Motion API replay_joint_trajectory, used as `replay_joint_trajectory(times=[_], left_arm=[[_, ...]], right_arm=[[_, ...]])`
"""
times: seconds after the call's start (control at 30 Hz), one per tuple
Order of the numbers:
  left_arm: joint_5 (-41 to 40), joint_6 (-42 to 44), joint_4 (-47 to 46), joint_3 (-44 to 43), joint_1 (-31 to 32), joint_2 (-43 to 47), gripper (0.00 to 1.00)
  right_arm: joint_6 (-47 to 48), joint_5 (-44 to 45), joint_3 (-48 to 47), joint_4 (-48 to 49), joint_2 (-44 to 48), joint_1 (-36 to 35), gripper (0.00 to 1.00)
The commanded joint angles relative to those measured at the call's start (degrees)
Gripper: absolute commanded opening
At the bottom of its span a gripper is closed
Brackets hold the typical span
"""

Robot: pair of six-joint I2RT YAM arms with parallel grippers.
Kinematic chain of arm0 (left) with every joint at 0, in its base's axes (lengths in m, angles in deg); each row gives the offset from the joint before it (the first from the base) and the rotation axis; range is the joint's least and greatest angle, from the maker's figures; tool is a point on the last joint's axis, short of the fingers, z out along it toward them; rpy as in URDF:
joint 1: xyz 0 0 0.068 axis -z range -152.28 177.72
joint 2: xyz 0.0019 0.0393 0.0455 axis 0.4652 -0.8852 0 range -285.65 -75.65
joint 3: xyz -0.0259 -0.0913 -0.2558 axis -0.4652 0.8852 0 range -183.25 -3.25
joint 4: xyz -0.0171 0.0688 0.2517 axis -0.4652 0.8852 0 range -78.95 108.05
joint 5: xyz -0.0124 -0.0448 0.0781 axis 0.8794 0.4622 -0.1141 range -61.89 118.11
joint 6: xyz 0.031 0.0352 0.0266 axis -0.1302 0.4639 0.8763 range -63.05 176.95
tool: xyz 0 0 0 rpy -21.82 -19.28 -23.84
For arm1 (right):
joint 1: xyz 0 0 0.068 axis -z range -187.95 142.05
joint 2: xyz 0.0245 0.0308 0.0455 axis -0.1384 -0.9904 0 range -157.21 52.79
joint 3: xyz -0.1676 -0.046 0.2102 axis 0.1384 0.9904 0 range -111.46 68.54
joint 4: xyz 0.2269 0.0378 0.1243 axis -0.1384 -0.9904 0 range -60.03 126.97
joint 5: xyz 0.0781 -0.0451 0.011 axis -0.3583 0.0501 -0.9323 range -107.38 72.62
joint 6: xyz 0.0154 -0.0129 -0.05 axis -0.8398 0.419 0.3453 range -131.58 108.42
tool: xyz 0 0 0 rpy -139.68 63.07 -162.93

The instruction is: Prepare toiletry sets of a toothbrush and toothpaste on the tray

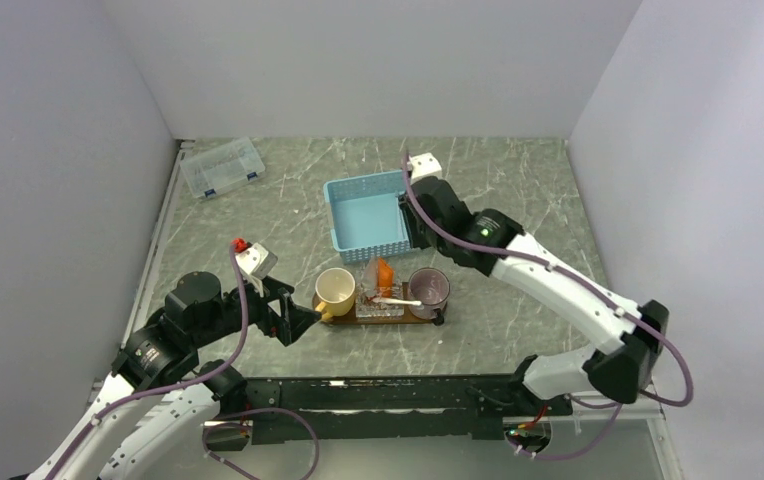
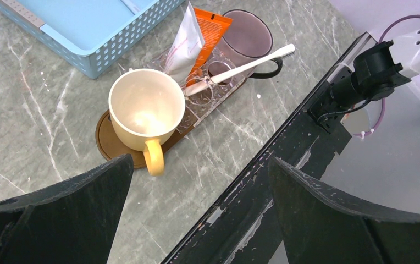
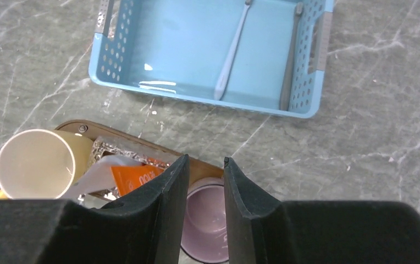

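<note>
The left tool (image 2: 199, 165) is released, its 2 dark fingers spread wide with nothing between them, and it hangs well above the worktop (image 2: 32, 121) just short of the tray (image 2: 104, 140). Straight ahead of it a yellow mug (image 2: 147, 107) stands on the nearest end of the tray, its handle turned back toward the tool. Beyond the mug, farther from this tool, a clear holder (image 2: 208, 91) sits on the middle of the tray, and the toothpaste (image 2: 194, 38), a white and orange tube, leans upright in it. The toothbrush (image 2: 241, 67), thin and white, lies across the holder with its handle end beside the yellow mug and its bristle end by the rim of a purple mug (image 2: 249, 41), which stands on the tray's farthest end from the left tool. The right tool (image 3: 203, 162) has its 2 fingers only a little apart and grips nothing. It hangs above the right side of a basket, with the purple mug showing through the gap and the toothpaste just beside 1 finger. Beneath it, apart from the tray, the light-blue mesh basket (image 3: 111, 60) sits on the worktop. 2 more brushes lie in it, pointing away from the tool: a pale brush (image 3: 230, 55) near the middle and a grey brush (image 3: 290, 55) along 1 side wall. A clear box (image 1: 222, 167) lies well beyond the left tool, near the worktop's far edge.
</note>
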Motion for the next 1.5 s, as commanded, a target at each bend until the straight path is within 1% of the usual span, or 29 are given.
replay_joint_trajectory(times=[0.0, 0.23, 0.5, 0.8, 0.9, 1.27, 1.47], left_arm=[[-0.3, -0.2, -2.8, 0.4, 0.1, 0.4, 0.99], [0.0, -0.3, -2.6, 0.4, 0.1, -0.2, 0.99], [-0.4, -0.2, -2.5, 0.4, 0.1, -0.6, 0.99], [-0.4, 0.0, -2.6, 0.3, 0.1, -1.7, 0.99], [-0.5, 0.1, -2.4, 0.2, 0.0, -2.3, 0.99], [-1.1, 0.0, -2.2, 0.2, -0.1, -3.3, 0.99], [-1.3, 0.1, -2.1, 0.1, -0.2, -3.7, 0.99]], right_arm=[[3.5, -8.1, -5.8, 0.0, -5.9, 3.8, 0.32], [4.1, -13.9, -11.1, 3.0, -16.8, 9.2, 0.32], [4.4, -17.3, -17.2, 3.8, -28.2, 13.0, 0.33], [4.0, -20.9, -19.6, 6.4, -36.9, 17.9, 0.35], [4.3, -21.3, -20.0, 7.4, -39.5, 18.5, 0.35], [3.6, -23.2, -27.7, 7.8, -49.2, 21.7, 0.36], [2.9, -23.2, -29.8, 8.5, -53.2, 22.4, 0.36]])
